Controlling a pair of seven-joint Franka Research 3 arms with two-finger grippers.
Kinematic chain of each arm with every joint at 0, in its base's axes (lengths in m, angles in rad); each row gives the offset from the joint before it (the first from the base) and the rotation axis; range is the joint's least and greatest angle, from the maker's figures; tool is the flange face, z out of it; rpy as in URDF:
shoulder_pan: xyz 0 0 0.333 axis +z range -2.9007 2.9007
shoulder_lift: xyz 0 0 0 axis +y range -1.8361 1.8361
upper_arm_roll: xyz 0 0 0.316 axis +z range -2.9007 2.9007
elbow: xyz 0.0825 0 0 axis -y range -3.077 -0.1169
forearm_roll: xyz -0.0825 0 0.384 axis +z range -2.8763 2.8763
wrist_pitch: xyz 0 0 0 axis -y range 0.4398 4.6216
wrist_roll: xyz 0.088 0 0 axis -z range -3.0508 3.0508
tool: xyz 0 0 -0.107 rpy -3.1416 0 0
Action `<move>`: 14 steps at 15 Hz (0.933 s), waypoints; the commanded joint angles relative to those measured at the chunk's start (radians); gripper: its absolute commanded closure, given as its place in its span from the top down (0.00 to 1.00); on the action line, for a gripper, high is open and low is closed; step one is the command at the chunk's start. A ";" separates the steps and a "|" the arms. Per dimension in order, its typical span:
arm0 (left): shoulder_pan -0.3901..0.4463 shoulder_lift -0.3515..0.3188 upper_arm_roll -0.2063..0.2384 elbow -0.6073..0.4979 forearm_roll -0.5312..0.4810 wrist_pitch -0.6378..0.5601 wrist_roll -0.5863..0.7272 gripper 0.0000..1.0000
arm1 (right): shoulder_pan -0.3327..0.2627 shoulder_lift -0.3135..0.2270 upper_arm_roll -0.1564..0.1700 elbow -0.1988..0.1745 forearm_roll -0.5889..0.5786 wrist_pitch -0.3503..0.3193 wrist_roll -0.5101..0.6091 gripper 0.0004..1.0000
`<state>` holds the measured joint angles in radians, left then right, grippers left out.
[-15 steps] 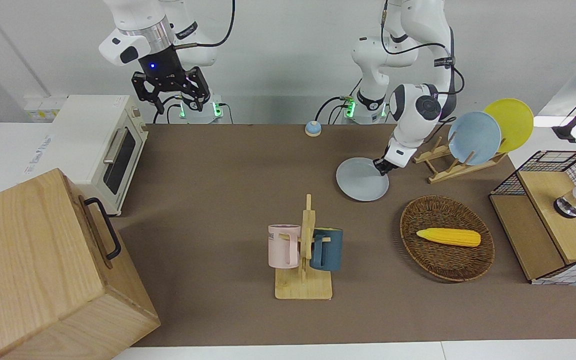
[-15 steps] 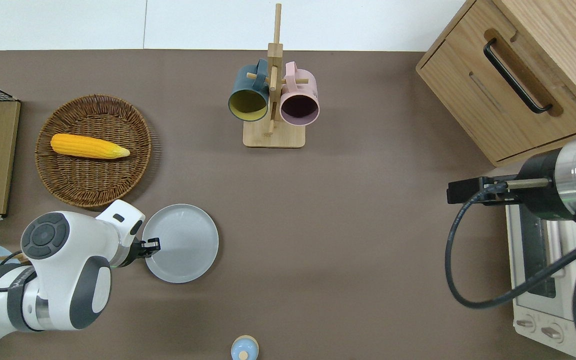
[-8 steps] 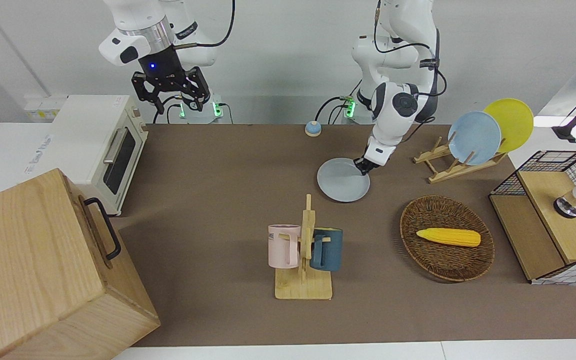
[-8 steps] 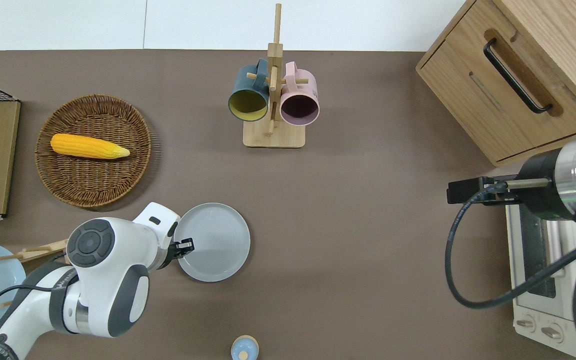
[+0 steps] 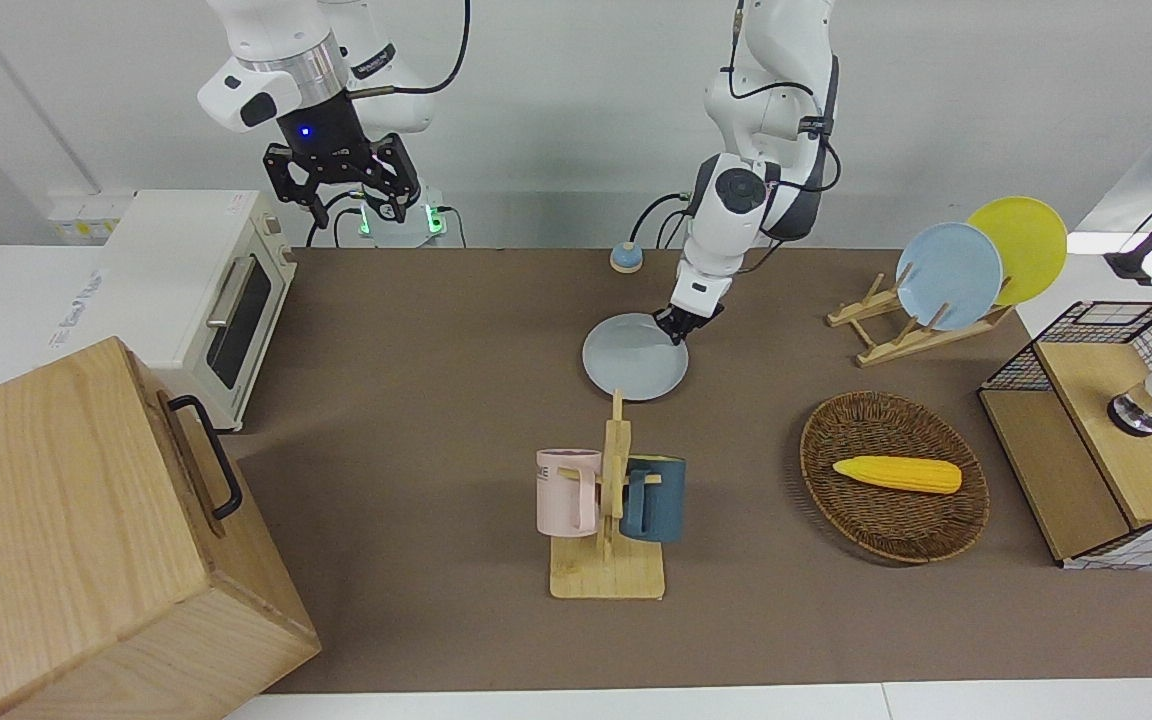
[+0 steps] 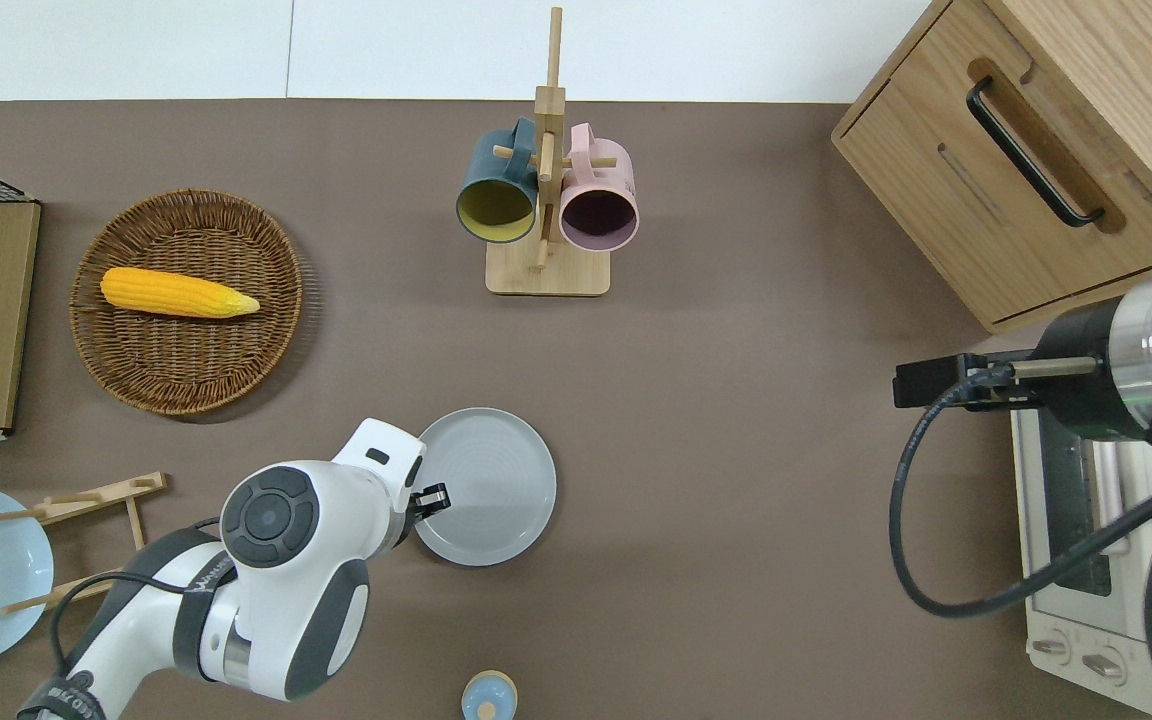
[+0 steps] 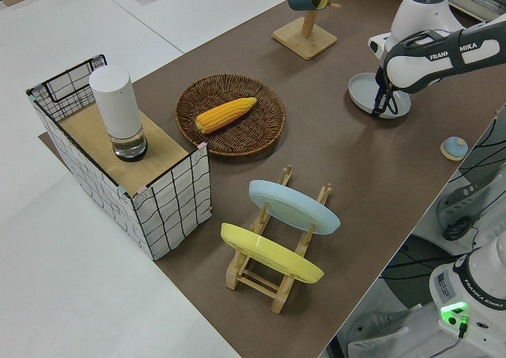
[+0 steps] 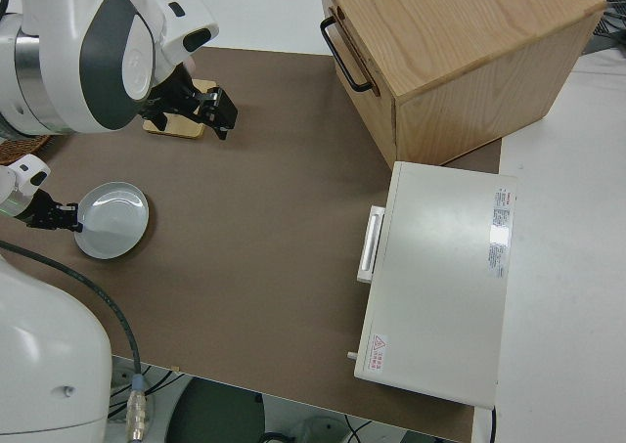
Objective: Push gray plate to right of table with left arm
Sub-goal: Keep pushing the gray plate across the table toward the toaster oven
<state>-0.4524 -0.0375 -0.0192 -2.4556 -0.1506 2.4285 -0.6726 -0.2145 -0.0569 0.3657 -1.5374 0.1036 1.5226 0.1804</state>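
The gray plate [image 5: 634, 358] [image 6: 484, 487] [image 7: 378, 95] [image 8: 112, 220] lies flat on the brown table [image 5: 436, 330], near the middle and nearer to the robots than the mug rack. My left gripper [image 5: 674, 330] [image 6: 433, 497] [image 7: 383, 105] is down at table level. Its shut tips pinch the plate's rim on the side toward the left arm's end. The rim is held between the fingers. My right gripper [image 5: 341, 195] is parked and open.
A mug rack [image 5: 608, 500] with a pink and a teal mug stands farther out. A wicker basket [image 5: 826, 440] holds a corn cob. A plate rack [image 5: 876, 335] carries a sky-blue and a yellow plate. A toaster oven [image 5: 206, 290] and a wooden box [image 5: 86, 540] are at the right arm's end.
The left gripper has slid the gray plate across the mat toward the right arm's end, from beside the plate rack to near the table's middle. The right arm has not moved.
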 commanded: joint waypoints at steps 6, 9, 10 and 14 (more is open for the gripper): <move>-0.025 0.056 -0.120 0.018 -0.032 0.150 -0.208 0.00 | -0.006 0.006 0.004 0.014 0.016 -0.005 0.002 1.00; -0.025 0.086 -0.153 0.038 -0.030 0.164 -0.234 0.00 | -0.006 0.006 0.004 0.014 0.016 -0.005 0.002 1.00; -0.029 0.100 -0.165 0.046 -0.030 0.182 -0.245 0.00 | -0.006 0.006 0.004 0.014 0.016 -0.005 0.002 1.00; -0.037 0.169 -0.212 0.072 -0.030 0.253 -0.286 0.00 | -0.006 0.006 0.004 0.014 0.016 -0.005 0.002 1.00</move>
<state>-0.4669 0.0547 -0.2122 -2.4215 -0.1702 2.6283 -0.9185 -0.2145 -0.0569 0.3657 -1.5374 0.1036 1.5226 0.1804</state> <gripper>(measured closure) 0.965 0.004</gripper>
